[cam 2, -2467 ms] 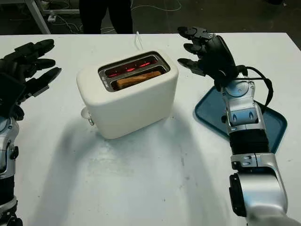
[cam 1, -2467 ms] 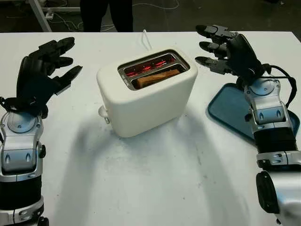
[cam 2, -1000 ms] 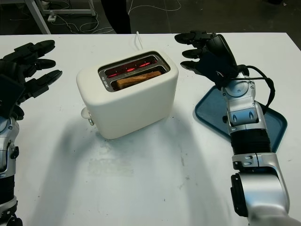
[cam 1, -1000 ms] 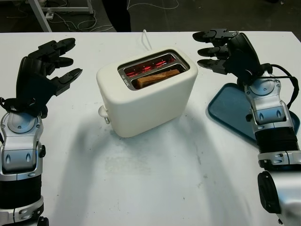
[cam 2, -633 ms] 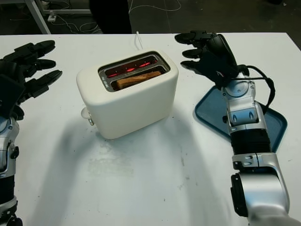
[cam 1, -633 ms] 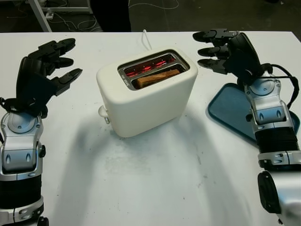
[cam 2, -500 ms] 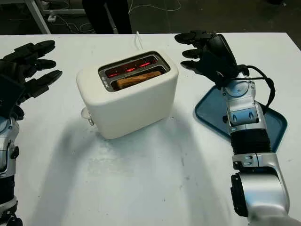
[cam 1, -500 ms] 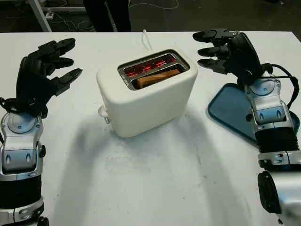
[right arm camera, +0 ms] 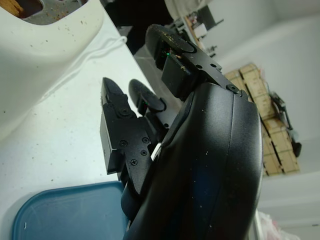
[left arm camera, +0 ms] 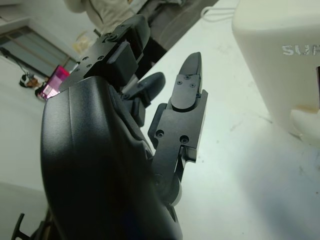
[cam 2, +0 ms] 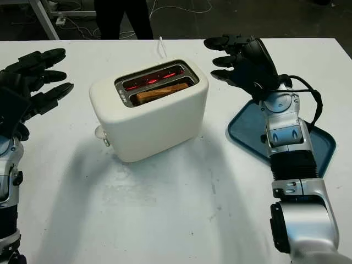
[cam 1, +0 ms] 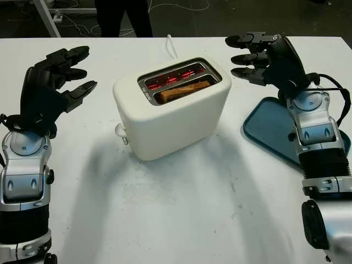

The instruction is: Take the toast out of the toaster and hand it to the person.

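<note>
Left eye view has the cream two-slot toaster (cam 1: 171, 107) standing in the middle of the white table (cam 1: 176, 220), its elements glowing red in the far slot and a slice of toast (cam 1: 185, 90) sitting down in the near slot, its top edge just at the opening. On one side the left hand (cam 1: 52, 82) hangs above the table, well apart from the toaster, open and holding nothing. On the other side the right hand (cam 1: 264, 58) is raised near the toaster's far corner, also open and empty, its fingertips (cam 1: 237, 57) pointing toward the toaster without touching it. Beneath the right forearm lies a blue tray (cam 1: 269, 129) on the table. A white cord (cam 1: 170, 45) runs from behind the toaster toward the far side, where a person's dark trouser legs (cam 1: 122, 16) stand beyond the table.
</note>
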Available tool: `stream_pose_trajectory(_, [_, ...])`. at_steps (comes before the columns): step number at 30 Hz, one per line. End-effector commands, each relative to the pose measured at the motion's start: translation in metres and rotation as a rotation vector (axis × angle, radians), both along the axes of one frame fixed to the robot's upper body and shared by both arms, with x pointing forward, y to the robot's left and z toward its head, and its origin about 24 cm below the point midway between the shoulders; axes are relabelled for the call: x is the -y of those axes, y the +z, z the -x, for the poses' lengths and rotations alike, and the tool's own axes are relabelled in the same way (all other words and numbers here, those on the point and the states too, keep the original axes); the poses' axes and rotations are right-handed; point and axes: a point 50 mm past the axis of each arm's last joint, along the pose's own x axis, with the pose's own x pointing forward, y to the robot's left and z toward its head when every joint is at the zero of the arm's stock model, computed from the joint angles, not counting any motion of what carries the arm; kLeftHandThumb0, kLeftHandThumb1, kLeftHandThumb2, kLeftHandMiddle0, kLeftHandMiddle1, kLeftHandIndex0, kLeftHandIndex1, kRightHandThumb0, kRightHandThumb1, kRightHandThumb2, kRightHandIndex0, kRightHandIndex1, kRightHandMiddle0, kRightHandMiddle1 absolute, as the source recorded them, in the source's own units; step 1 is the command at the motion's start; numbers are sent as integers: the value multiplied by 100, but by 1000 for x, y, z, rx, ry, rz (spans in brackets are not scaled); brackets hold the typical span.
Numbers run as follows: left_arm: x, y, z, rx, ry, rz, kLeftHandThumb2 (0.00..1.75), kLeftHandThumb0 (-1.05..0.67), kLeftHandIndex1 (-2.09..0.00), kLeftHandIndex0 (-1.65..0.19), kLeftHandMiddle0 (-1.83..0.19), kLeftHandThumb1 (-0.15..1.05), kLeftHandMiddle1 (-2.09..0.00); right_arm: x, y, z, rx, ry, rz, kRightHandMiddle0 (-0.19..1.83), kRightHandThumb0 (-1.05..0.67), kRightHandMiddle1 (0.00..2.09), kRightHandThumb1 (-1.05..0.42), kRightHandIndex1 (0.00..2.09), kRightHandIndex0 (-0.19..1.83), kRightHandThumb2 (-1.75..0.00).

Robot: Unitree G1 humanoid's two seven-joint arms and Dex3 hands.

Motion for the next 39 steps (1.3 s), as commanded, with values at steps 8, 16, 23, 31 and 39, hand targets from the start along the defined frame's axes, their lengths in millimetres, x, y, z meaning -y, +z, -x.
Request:
stream_pose_trajectory(8, [0,4,1,12,16,-20,15,-13,-10,-61,-31,92,-90,0,6,0,9,-7,13,76,14,1,-89,8,85,0])
stream_pose_trajectory(16, [-2,3,1,24,9,-10,15,-14,-10,-61,-32,92,-89,-2,4,0,1,13,-18,74,20,0,-91,7,83,-1])
stream_pose_trajectory(23, [-2,2,1,23,9,-9,15,-14,-10,-61,-31,92,-90,-1,4,0,-4,13,-22,73,18,0,-92,6,83,0])
stream_pose_trajectory(31, [-3,3,1,20,8,-17,15,-15,-11,-61,-31,92,-90,-1,4,0,2,9,-7,74,18,0,-91,6,83,0])
stream_pose_trajectory(39, [-3,2,1,23,14,-14,15,-15,-11,-61,-32,92,-90,0,4,0,0,16,-10,74,19,0,-92,6,84,0])
